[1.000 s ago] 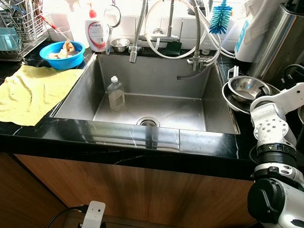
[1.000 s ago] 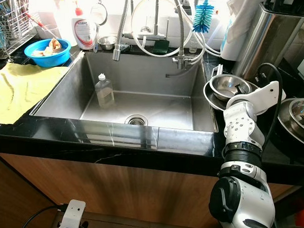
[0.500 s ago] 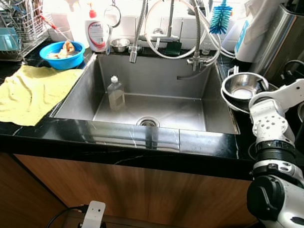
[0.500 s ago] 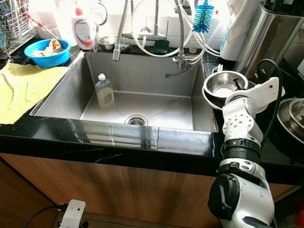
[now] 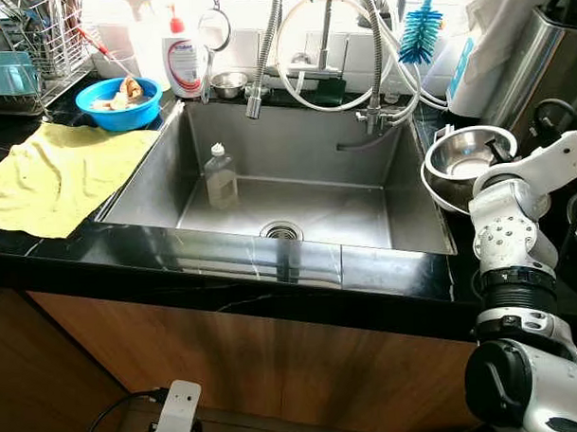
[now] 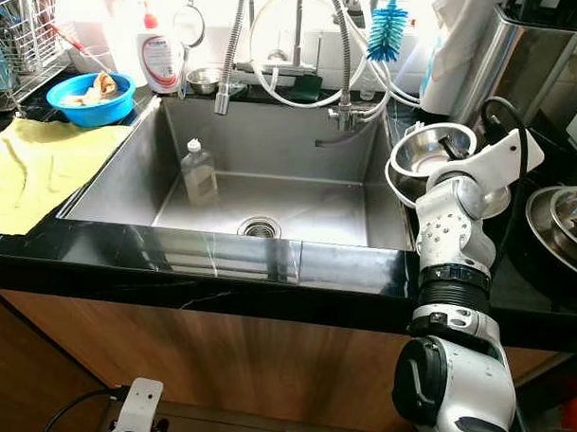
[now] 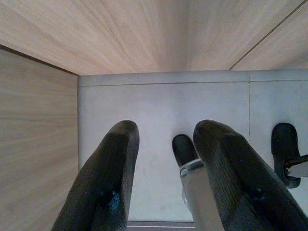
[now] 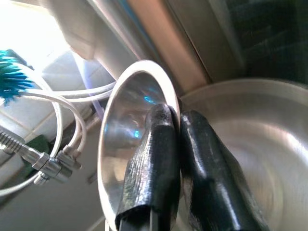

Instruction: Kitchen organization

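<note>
Right gripper [image 8: 168, 120] pinched on the rim of a small steel bowl [image 5: 468, 153]; one finger inside the wall, one outside, jaws nearly together with only the thin metal between. The bowl is tilted up, on the counter [image 5: 395, 274] just right of the sink [image 5: 288, 202], above a larger steel bowl [image 8: 240, 159] that sits under it. We judge the small bowl light, stiff and unbreakable, but polished and slick, so a rim pinch like this may let it swing or slip if we move it fast; gripping deeper over the rim would hold it steadier. The thin rim is the only sensible place to take hold; the rounded wall offers nothing. In the head views our right forearm covers the near edge of both bowls and the outer finger, so contact is best read from the wrist view. We cannot tell whether the small bowl touches the larger one or hangs clear of it. How many bowls are nested below is unclear. Left gripper [image 7: 163, 168] hangs idle low by the cabinet front, fingers parted with nothing between them, the floor [image 7: 163, 106] beyond. In the sink stands a clear bottle [image 5: 220, 177]; a yellow cloth [image 5: 60, 177] lies on the left counter, a blue bowl [image 5: 119, 101] behind it, contents too small to make out.
</note>
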